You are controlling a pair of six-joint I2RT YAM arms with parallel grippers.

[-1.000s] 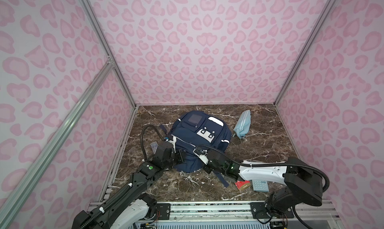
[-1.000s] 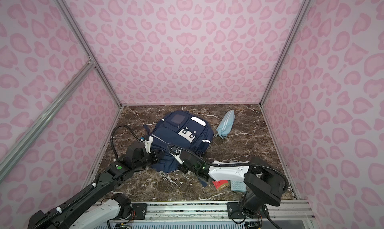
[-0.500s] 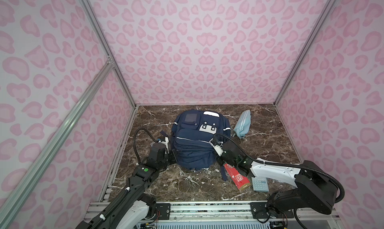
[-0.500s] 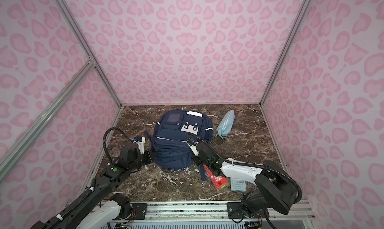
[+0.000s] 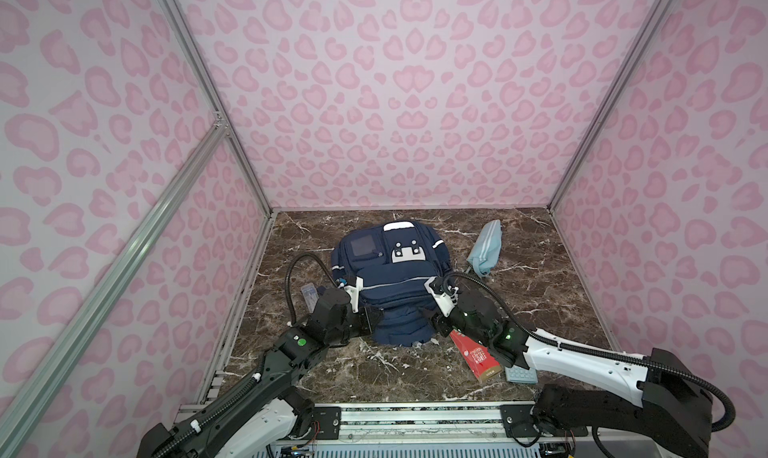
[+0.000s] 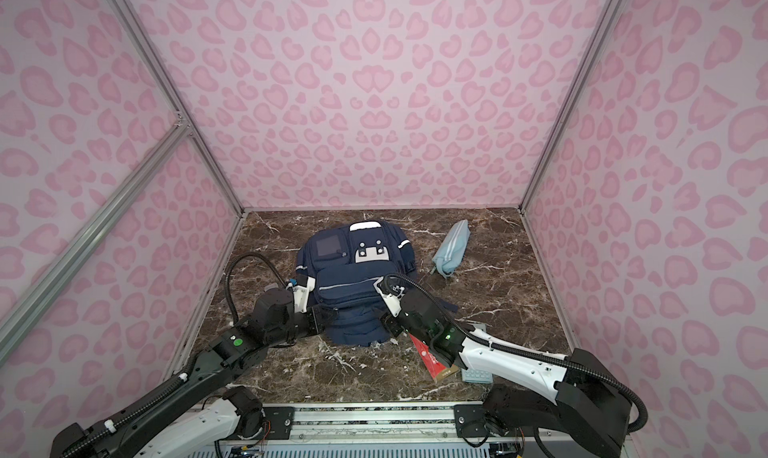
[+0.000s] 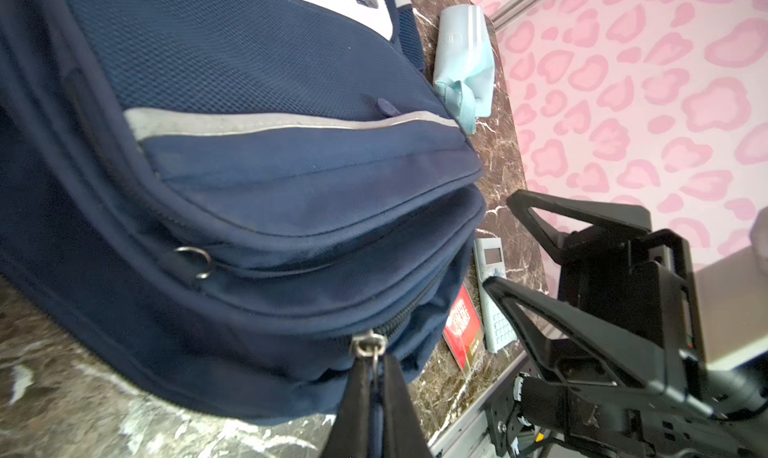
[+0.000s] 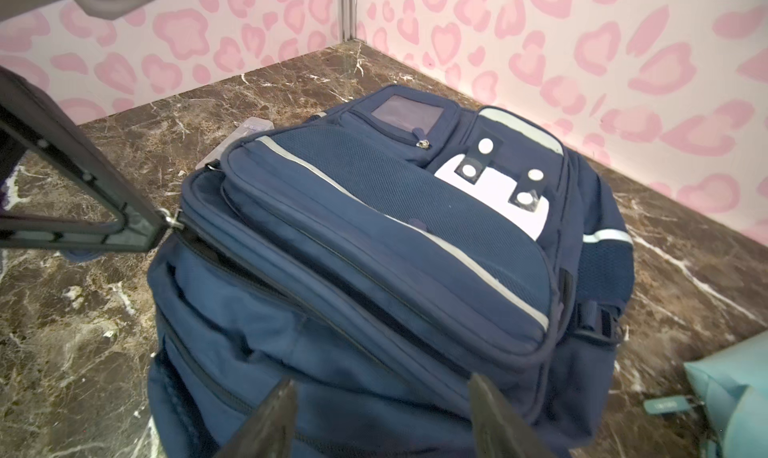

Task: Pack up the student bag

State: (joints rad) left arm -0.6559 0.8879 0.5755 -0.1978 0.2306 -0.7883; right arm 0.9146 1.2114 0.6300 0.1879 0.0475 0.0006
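Observation:
The student bag (image 5: 395,269) is a navy backpack with grey stripes and a white dotted flap, lying front-up in the middle of the marble floor in both top views. At its near left corner my left gripper (image 7: 376,362) is shut on a metal zipper pull (image 7: 369,346), also seen from the right wrist as the zipper pull (image 8: 172,221). My right gripper (image 8: 382,387) stands open just above the bag's near right side, jaws wide apart with only navy fabric below them. From the left wrist, the right gripper (image 7: 503,244) holds nothing.
A light-blue pencil pouch (image 5: 486,248) lies right of the bag. A red booklet (image 5: 476,354) and a pale calculator (image 5: 519,375) lie under the right arm near the front edge. A clear plastic case (image 5: 309,296) sits left of the bag. Pink walls enclose three sides.
The bag has turned from tilted to square with the table. My right gripper has opened, let go and moved to the bag's near right side. The left gripper stays shut on the pull.

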